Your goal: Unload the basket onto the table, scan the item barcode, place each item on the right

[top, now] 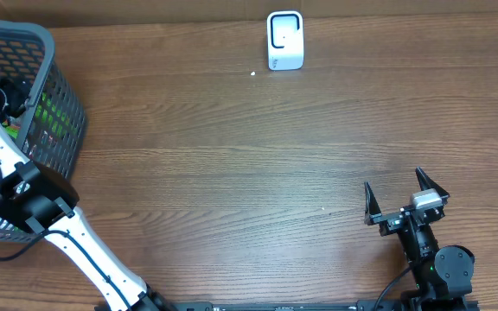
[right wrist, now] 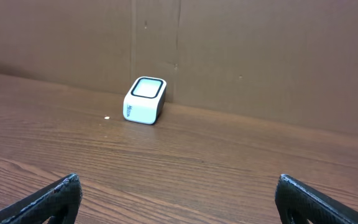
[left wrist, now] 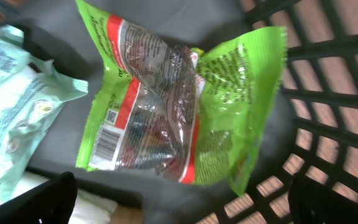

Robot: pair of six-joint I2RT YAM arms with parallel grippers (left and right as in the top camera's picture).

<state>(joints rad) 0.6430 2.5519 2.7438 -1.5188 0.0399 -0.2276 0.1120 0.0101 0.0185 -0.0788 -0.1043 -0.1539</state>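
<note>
I'm holding my left claw [left wrist: 185, 202] wide apart and empty inside the grey basket [top: 63, 104] at the left of the table [top: 232, 173]. It is hovering over the green snack bag [left wrist: 166, 99], which is lying barcode [left wrist: 106, 144] up beside a pale packet [left wrist: 11, 112]. The white scanner [top: 284, 40] is sitting at the far edge, and my right claw [top: 392, 178] is waiting near right, also apart and empty.

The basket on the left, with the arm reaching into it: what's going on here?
The left gripper hangs open over a green snack packet lying in the basket, its barcode showing, nothing grasped yet. The right gripper hovers open above the table, facing the white scanner at the far edge.
</note>
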